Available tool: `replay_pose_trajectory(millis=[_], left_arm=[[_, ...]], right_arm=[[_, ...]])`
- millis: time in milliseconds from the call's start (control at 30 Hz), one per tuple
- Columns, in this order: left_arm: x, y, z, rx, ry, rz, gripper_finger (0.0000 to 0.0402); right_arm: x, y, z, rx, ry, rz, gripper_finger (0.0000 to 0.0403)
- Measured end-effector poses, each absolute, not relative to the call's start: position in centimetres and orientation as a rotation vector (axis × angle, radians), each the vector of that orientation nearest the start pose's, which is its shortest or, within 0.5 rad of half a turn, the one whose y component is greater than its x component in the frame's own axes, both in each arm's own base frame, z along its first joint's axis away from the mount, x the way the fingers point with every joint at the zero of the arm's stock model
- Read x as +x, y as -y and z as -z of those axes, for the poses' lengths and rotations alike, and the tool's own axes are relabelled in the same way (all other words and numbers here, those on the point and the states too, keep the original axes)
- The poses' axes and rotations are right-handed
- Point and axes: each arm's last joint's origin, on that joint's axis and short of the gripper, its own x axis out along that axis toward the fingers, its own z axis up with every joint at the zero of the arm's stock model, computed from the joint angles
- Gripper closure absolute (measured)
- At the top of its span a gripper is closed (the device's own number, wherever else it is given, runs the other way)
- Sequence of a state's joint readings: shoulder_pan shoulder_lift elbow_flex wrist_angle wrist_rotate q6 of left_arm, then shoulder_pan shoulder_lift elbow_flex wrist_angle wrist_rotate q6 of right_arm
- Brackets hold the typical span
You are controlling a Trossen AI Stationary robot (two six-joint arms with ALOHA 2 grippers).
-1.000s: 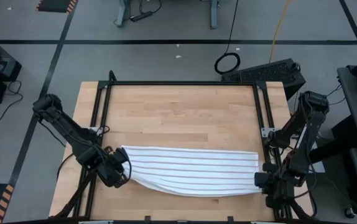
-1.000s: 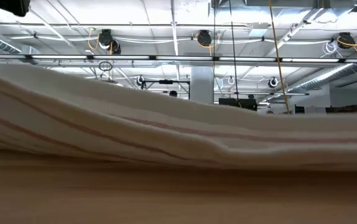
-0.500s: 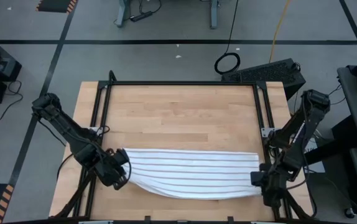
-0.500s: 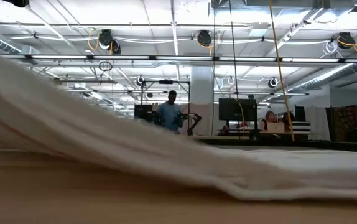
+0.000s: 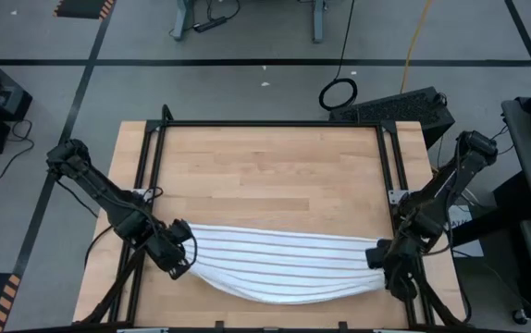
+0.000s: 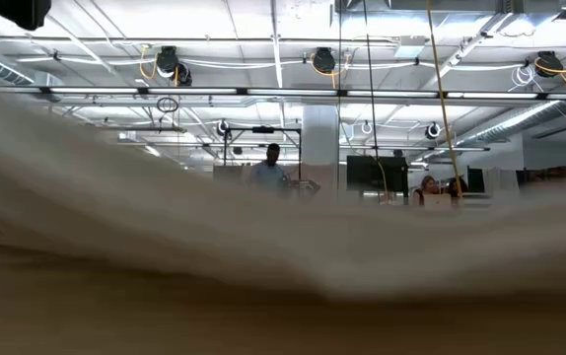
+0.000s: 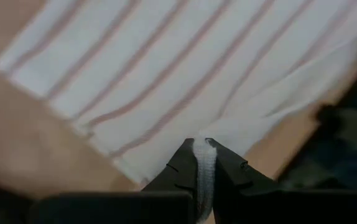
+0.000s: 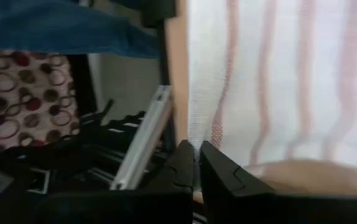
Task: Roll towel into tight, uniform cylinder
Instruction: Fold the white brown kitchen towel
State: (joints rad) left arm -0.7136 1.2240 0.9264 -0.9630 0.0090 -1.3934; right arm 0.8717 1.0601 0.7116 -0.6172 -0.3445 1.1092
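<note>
towel (image 5: pixel 279 268): soft woven cloth, matt white, thin reddish-brown pinstripes, drapes in loose folds. table (image 5: pixel 265 171): light wood planks, smooth, faint satin sheen, visible grain. Black matt metal frame (image 5: pixel 270 124) runs along the far table edge and both sides. left gripper (image 7: pixel 201 154) and right gripper (image 8: pixel 197 158): dark matt plastic-looking fingers.
</note>
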Motion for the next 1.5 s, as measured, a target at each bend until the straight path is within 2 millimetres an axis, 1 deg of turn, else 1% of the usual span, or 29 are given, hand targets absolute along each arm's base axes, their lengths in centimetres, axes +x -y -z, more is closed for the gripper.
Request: replay_pose_trajectory(millis=[167, 333, 433, 533, 633, 767, 867, 967, 1033, 1100, 1267, 1367, 1500], left_arm=[[15.4, 12.7, -24.2, -0.614, -1.395, -0.385, 0.0382], [15.8, 11.6, -24.2, -0.514, -1.352, -0.419, 0.0382], [16.2, 10.9, -24.2, -0.489, -1.335, -0.44, 0.0382], [16.4, 10.7, -24.2, -0.515, -1.332, -0.452, 0.0382], [16.6, 11.3, -24.2, -0.594, -1.363, -0.391, 0.0382], [17.2, 13.2, -24.7, -0.712, -1.351, -0.185, 0.0382], [17.7, 14.7, -25.3, -0.803, -1.303, -0.033, 0.0382], [17.7, 15.6, -25.7, -0.87, -1.286, 0.029, 0.0382], [17.5, 15.7, -25.7, -0.881, -1.297, 0.013, 0.0382], [17.2, 15.4, -25.4, -0.864, -1.322, -0.057, 0.0382], [16.4, 14.1, -24.7, -0.737, -1.348, -0.226, 0.0382], [16.5, 13.4, -24.5, -0.689, -1.346, -0.248, 0.0382], [17.0, 12.7, -24.5, -0.666, -1.331, -0.262, 0.0382]], right_arm=[[11.9, -13.6, -23.4, 0.633, -1.437, -0.384, 0.0402], [11.6, -11.6, -23.1, 0.566, -1.483, -0.295, 0.0402], [12.0, -11.0, -22.9, 0.539, -1.471, -0.295, 0.0402], [12.1, -10.6, -22.4, 0.569, -1.484, -0.244, 0.0402], [12.2, -10.8, -22.6, 0.62, -1.483, -0.254, 0.0402], [12.2, -11.7, -23.5, 0.67, -1.444, -0.431, 0.0402], [11.7, -12.1, -24.1, 0.69, -1.458, -0.527, 0.0402], [10.9, -12.1, -24.5, 0.7, -1.475, -0.553, 0.0402], [10.4, -11.8, -24.7, 0.705, -1.472, -0.56, 0.0402], [10.1, -11.5, -24.8, 0.704, -1.484, -0.54, 0.0402], [9.5, -10.5, -24.0, 0.645, -1.526, -0.408, 0.0402], [9.4, -10.2, -23.0, 0.649, -1.553, -0.361, 0.0402], [9.6, -9.9, -22.2, 0.661, -1.554, -0.32, 0.0402]])
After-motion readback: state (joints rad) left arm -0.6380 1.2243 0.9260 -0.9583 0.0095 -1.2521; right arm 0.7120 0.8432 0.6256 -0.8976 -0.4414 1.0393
